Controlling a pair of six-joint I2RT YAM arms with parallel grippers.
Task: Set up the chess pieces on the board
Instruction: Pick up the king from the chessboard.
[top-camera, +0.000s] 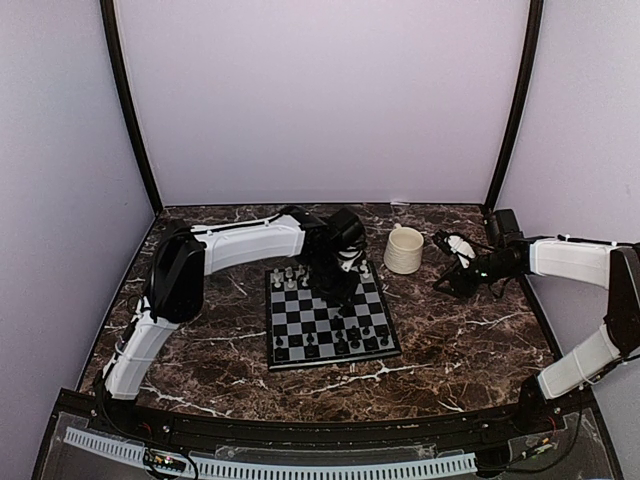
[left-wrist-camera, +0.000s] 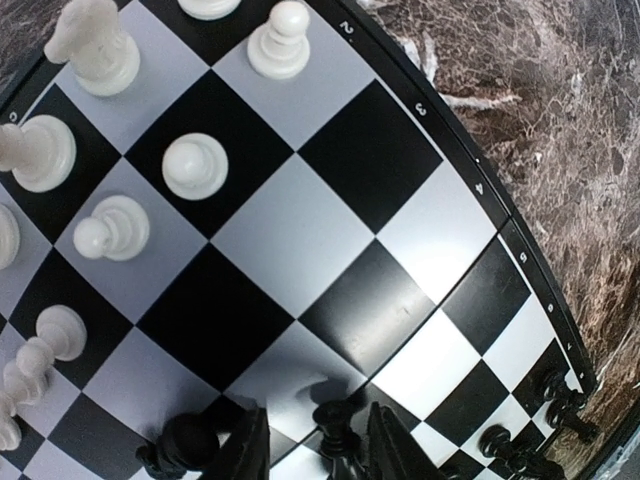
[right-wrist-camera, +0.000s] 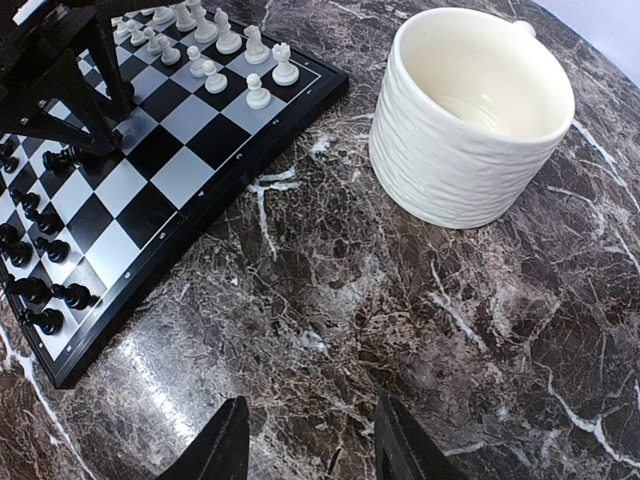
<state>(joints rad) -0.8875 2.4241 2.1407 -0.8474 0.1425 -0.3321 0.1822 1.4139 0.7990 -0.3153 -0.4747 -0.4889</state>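
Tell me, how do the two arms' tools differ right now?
The left tool hangs over the board, straddling a black piece. The right tool hangs over bare tabletop near the mug, holding nothing. Both are open.

Checkered board (top-camera: 312, 316) flat, white pieces (top-camera: 290, 276) far side, black pieces (top-camera: 341, 346) near side

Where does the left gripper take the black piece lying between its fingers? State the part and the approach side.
Grip the black piece by its narrow upper body, from straight above, with the left gripper straddling it. It lies on its side on the board, and a second black piece close by probably blocks a sideways approach.
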